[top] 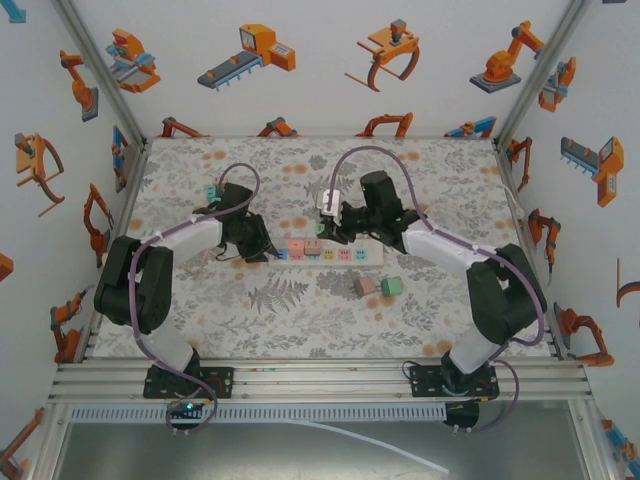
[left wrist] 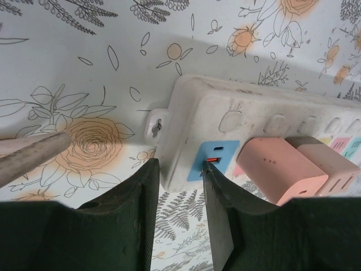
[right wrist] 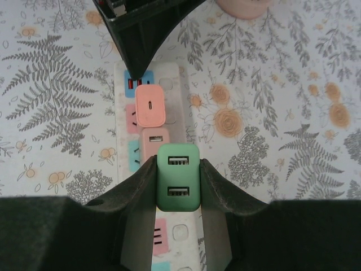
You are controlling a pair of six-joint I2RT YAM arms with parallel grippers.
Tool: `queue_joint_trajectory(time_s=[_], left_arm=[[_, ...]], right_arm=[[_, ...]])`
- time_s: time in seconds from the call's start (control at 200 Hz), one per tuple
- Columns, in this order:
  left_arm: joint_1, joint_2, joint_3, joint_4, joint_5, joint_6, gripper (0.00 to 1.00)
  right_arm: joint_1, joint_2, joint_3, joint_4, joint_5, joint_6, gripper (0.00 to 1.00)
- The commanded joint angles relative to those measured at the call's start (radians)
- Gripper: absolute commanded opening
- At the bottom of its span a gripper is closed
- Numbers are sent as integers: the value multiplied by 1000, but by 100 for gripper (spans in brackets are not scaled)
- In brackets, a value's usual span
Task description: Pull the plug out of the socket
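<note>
A white socket strip (top: 350,255) lies across the middle of the table. My right gripper (right wrist: 178,164) is shut on a green plug (right wrist: 178,184) with two USB ports, over the strip (right wrist: 176,113). Its prongs are well clear of the socket. Two pink plugs (right wrist: 150,105) stand in the strip just beyond it. My left gripper (left wrist: 179,166) is at the strip's left end (left wrist: 225,107), jaws a narrow gap apart, with one fingertip (left wrist: 210,169) resting on the blue label and nothing clamped. From above, the left gripper (top: 262,250) and right gripper (top: 322,232) flank the strip.
A loose pink plug (top: 365,286) and a loose green one (top: 391,287) lie in front of the strip. A small teal block (top: 211,192) sits behind the left arm. A tan rod-like thing (left wrist: 34,155) lies left of the left fingers. Walls enclose the table.
</note>
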Motion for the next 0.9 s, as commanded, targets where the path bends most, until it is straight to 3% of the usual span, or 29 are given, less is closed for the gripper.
queue_joint_trajectory(time_s=[0.0, 0.245, 0.531, 0.686, 0.801, 0.896], left_arm=[[2, -28, -10, -27, -63, 8, 40], [3, -106, 21, -32, -58, 45, 43], [14, -215, 63, -33, -9, 132, 44], [18, -321, 66, -11, 59, 233, 47], [17, -415, 55, -5, 133, 343, 52], [18, -489, 37, -9, 191, 445, 55]], right_arm=[[6, -65, -24, 94, -4, 48, 5], [5, -176, -82, 258, 31, 210, 5], [-19, -274, -212, 621, 270, 840, 4], [-36, -300, -293, 648, 453, 1195, 2], [-57, -309, -357, 648, 473, 1373, 2], [-76, -300, -392, 645, 379, 1407, 2]])
